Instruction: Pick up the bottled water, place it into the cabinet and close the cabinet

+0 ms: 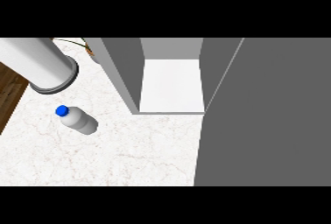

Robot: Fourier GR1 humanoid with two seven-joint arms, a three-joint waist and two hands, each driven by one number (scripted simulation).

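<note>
Head view, looking steeply down on the counter (pixel 129 153). You see neither hand here: no black fingers or thumb enter from the lower edge, so whether they are spread, pressed together or pinching anything cannot be told, and nothing in view is held or touched by a hand.

The bottle (pixel 79 119) stands by itself on the pale marbled counter at the left of the view, well apart from the cabinet. It has a white, rounded body and a blue cap (pixel 62 110); the cap shows toward the upper left of the body, as you would expect of an upright bottle seen from above and to one side. Its contents cannot be made out.

The cabinet (pixel 171 74) sits at upper centre. Its interior is open toward you: a white floor panel between two grey side walls, with a paler grey back wall above. The door (pixel 265 113) is a large flat grey panel filling the right side of the view, swung out so that its edge runs from the cabinet's right wall down to the lower edge.

At upper left a wide grey cylinder (pixel 39 61) with a dark ring at its end stands on the counter; it is probably a canister or paper-towel roll. Beneath it, dark wood (pixel 9 94) borders the counter's left edge. A thin stem and a small brown object (pixel 87 48) lie near the cabinet's upper left corner, too small to identify.

Bare marbled counter lies between the bottle and the cabinet opening.
</note>
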